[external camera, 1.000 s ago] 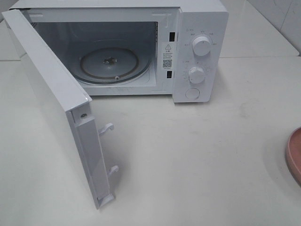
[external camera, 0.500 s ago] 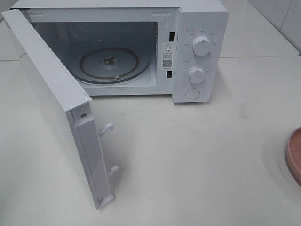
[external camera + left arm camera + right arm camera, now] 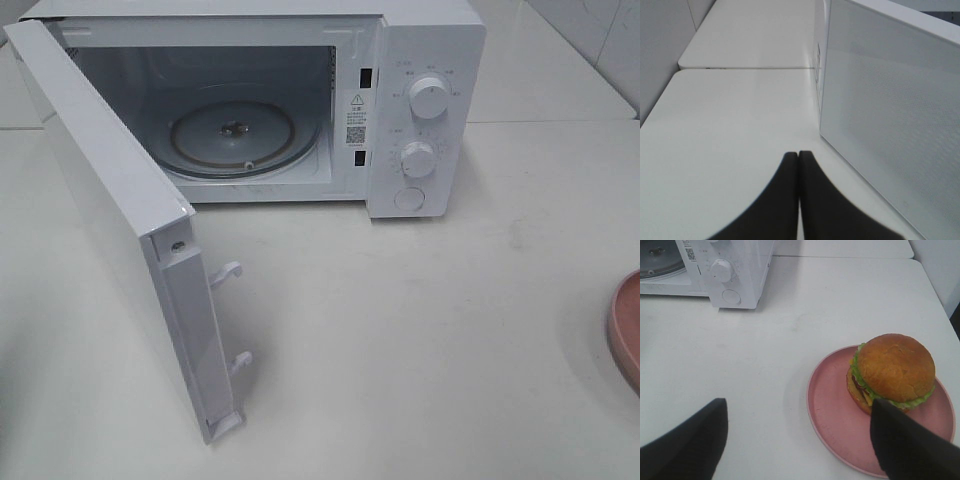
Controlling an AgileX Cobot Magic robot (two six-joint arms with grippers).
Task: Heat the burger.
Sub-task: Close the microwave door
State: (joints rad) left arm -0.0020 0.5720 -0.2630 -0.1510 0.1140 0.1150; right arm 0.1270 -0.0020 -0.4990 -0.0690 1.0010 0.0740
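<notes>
The burger point(image 3: 895, 370), with a golden-brown bun and green lettuce, sits on a round pink plate point(image 3: 832, 410) in the right wrist view. My right gripper point(image 3: 797, 405) hovers open over the plate's near side, and one dark finger point(image 3: 905, 445) overlaps the burger's edge without gripping it. The microwave point(image 3: 420, 60) stands open, its door point(image 3: 110, 210) swung out to the left and its glass turntable point(image 3: 232, 135) bare. My left gripper point(image 3: 799, 155) is shut on nothing, low over the table beside the door's outer face point(image 3: 890, 120). Neither arm shows in the exterior high view.
Only a sliver of the pink plate point(image 3: 628, 330) shows at the right edge of the exterior high view. White tabletop point(image 3: 420, 340) lies between the plate and the microwave. Two knobs and a button point(image 3: 410, 198) sit on the microwave's right panel. A wall borders the table's left side point(image 3: 660, 50).
</notes>
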